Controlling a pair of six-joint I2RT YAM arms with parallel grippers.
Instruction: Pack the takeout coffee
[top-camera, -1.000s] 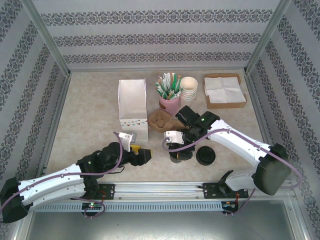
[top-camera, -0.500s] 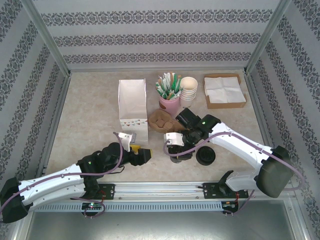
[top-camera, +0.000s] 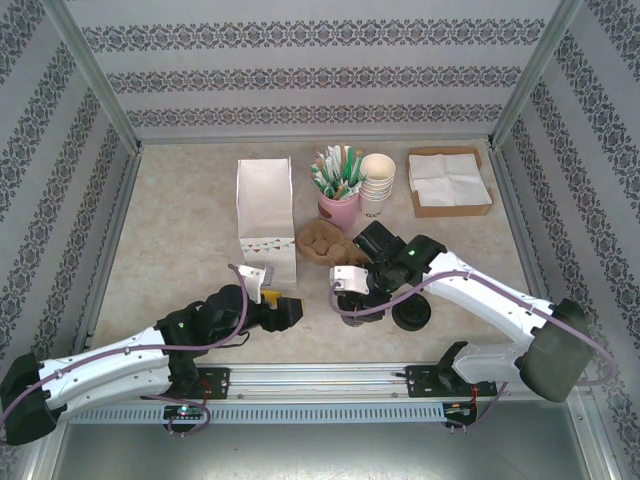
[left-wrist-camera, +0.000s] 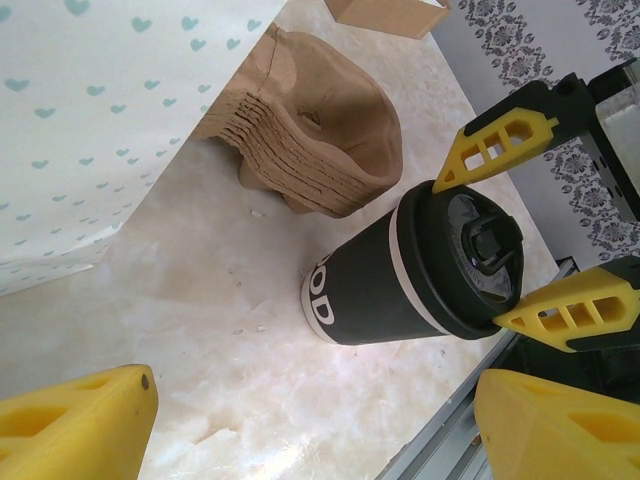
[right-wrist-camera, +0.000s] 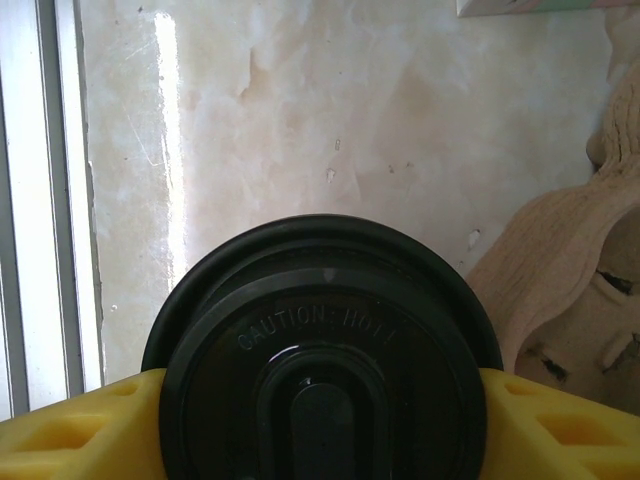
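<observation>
The right arm rises from its base at the near right edge of the table (top-camera: 180, 230), folds at the elbow and reaches back toward the centre, its wrist turned downward. The right claw (left-wrist-camera: 470, 250) sits over the coffee cup (left-wrist-camera: 370, 290) with a yellow finger on either side of the black lid (right-wrist-camera: 320, 370). In both wrist views the fingers (left-wrist-camera: 500, 145) lie against the lid's rim, pinching the cup at its top. The cup stands upright on the table, just beside the stack of brown cardboard carriers (left-wrist-camera: 310, 130) and near the white paper bag (top-camera: 265, 205).

The left arm lies low and stretched from the near left corner toward the middle, forearm almost level with the table. The left claw (top-camera: 288, 312) points at the cup from the side, spread wide and empty, with bare table between its fingers (left-wrist-camera: 75, 420). It stops short of the cup, in front of the bag.
</observation>
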